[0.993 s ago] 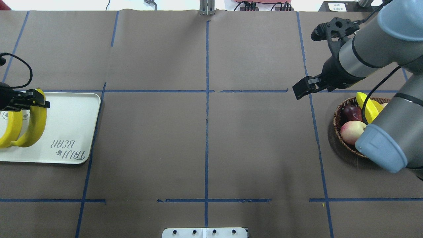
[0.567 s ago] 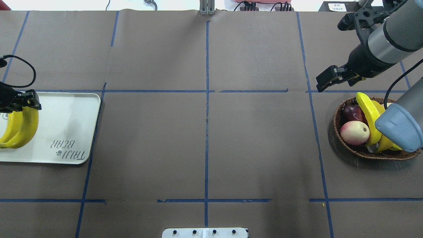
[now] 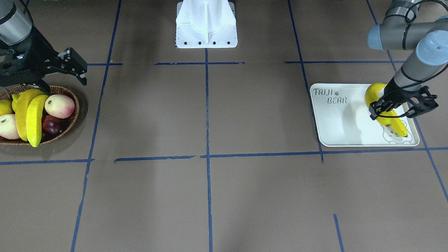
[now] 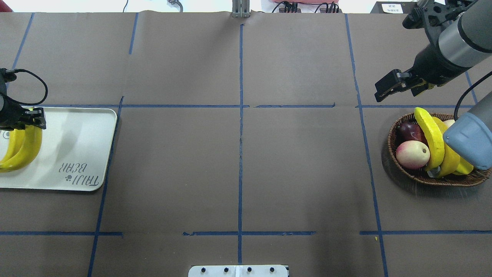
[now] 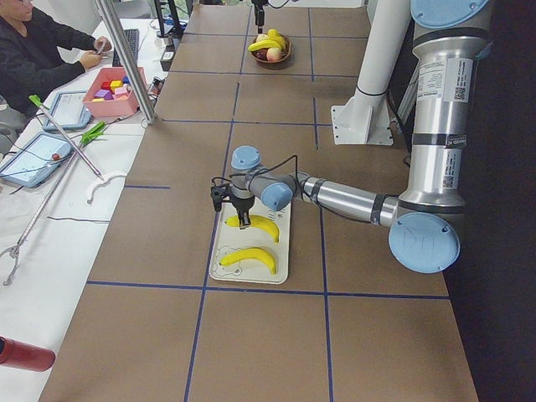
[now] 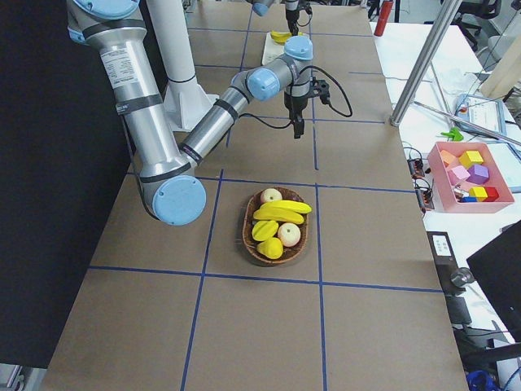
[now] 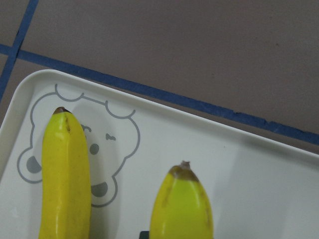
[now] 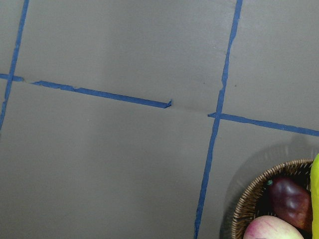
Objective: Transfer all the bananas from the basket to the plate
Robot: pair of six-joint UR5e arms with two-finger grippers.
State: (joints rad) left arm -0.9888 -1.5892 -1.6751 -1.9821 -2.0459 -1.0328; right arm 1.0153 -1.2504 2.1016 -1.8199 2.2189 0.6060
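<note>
Two bananas lie in the wicker basket [image 4: 396,166] at the table's right: one [image 4: 428,134] on top, one [image 4: 450,163] partly under my right arm. They also show in the front view [image 3: 35,119]. The off-white plate [image 4: 77,146] at the left holds one banana [image 7: 65,169] on its bear face. My left gripper [image 4: 27,117] is shut on a second banana [image 4: 30,148] low over the plate, beside the first. My right gripper [image 4: 383,91] is open and empty above the table, beyond the basket's far left rim.
The basket also holds two peaches [image 4: 413,154], a dark red fruit [image 4: 409,130] and a small yellow fruit [image 3: 4,106]. The white robot base [image 3: 206,24] stands mid-table at my side. An operator's side bench with a pink box [image 6: 468,175] runs along the far edge.
My left gripper has carried its banana leftward and down beside the first one. My right arm has swung back to the right, uncovering the basket, and its gripper stays open.
</note>
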